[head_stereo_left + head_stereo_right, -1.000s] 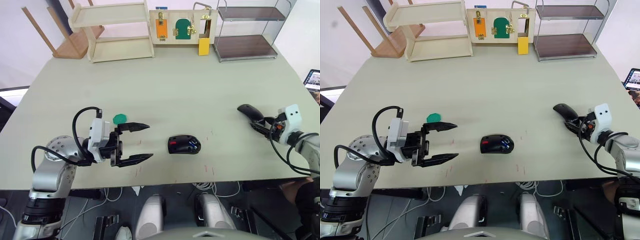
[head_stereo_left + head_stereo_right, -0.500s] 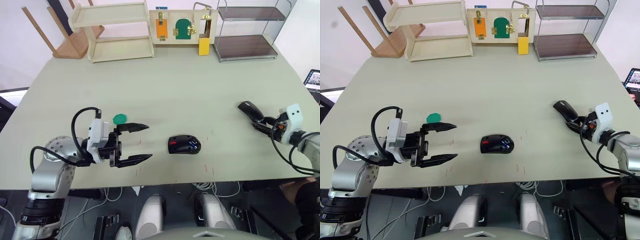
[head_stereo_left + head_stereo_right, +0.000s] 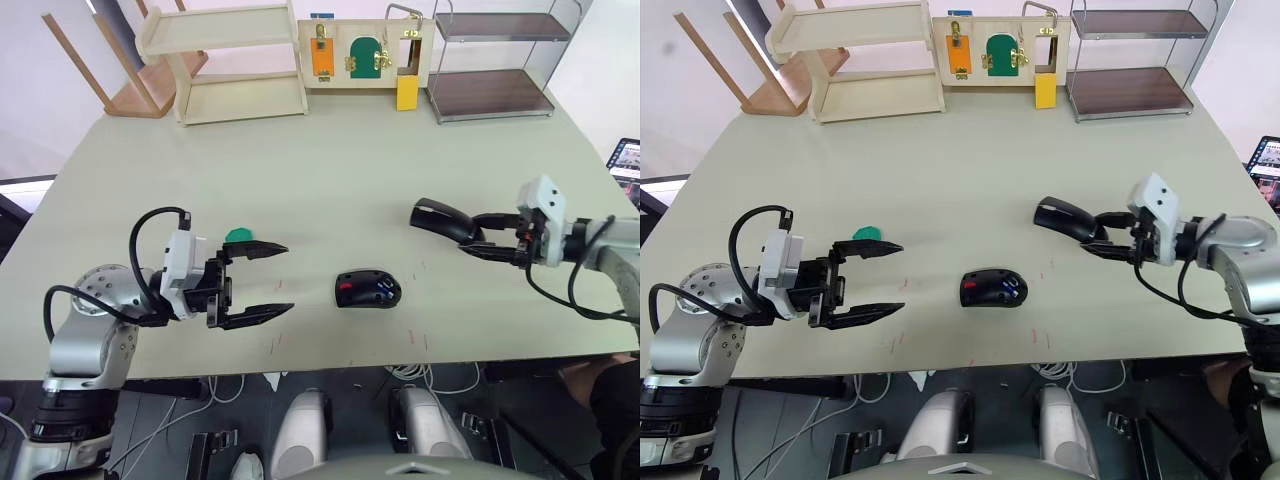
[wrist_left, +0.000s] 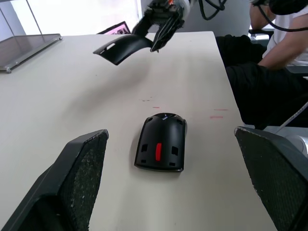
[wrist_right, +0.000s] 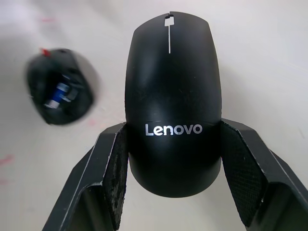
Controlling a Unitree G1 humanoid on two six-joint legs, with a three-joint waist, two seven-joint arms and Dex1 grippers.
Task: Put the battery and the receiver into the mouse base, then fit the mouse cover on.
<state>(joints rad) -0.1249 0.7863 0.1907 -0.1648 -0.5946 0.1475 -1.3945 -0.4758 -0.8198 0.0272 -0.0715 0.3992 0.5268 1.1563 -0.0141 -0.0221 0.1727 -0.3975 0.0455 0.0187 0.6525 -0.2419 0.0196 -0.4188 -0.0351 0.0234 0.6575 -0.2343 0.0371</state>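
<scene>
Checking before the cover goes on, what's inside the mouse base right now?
A blue battery lies in the mouse base. The receiver is too small to make out.

Mouse cover (image 3: 442, 218) aloft — mouse base (image 3: 367, 290) on table.

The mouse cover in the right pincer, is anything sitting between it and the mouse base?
Nothing visible does. The mouse cover is held above bare table, and the mouse base lies alone there. The green disc is off by the left pincer.
</scene>
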